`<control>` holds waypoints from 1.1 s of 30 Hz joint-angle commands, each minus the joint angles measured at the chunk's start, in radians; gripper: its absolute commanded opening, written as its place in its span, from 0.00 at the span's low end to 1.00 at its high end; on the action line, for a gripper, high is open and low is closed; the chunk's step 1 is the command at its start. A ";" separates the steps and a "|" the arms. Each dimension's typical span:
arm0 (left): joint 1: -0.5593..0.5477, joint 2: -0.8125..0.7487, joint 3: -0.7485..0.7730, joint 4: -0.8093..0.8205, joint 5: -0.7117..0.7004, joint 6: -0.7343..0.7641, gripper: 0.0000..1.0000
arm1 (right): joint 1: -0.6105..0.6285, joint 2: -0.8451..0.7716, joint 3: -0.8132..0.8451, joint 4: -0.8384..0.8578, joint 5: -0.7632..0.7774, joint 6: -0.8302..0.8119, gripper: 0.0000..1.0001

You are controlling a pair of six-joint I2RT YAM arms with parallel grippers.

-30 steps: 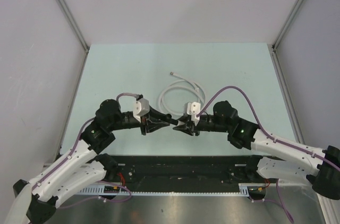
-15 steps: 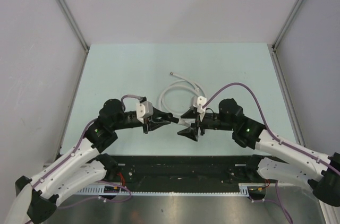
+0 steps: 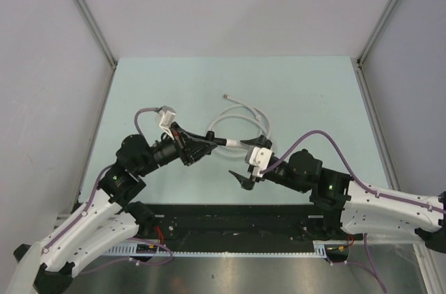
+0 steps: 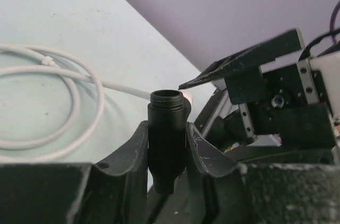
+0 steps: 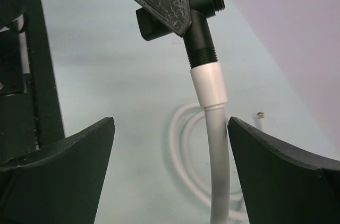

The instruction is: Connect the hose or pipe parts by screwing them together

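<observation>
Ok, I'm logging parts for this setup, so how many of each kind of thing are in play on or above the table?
White hose: 1
Black fitting, on the hose's end: 1
Grippers: 2 (left gripper shut on the fitting, right gripper open)
Total: 4

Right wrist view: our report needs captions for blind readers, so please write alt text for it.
A black threaded fitting, pinched by the left tool, joins a white hose that runs down between the open fingers of the right tool. More of the hose lies looped on the pale table behind.
</observation>
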 commanded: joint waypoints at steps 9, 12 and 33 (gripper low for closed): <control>0.003 0.037 0.149 -0.114 -0.004 -0.360 0.00 | 0.130 0.071 0.004 0.251 0.305 -0.333 0.83; 0.003 0.049 0.155 -0.120 0.016 -0.383 0.00 | 0.130 0.091 0.002 0.254 0.304 -0.355 0.74; 0.005 0.058 0.183 -0.116 0.162 0.187 0.00 | 0.058 0.096 0.015 0.178 -0.024 -0.113 0.00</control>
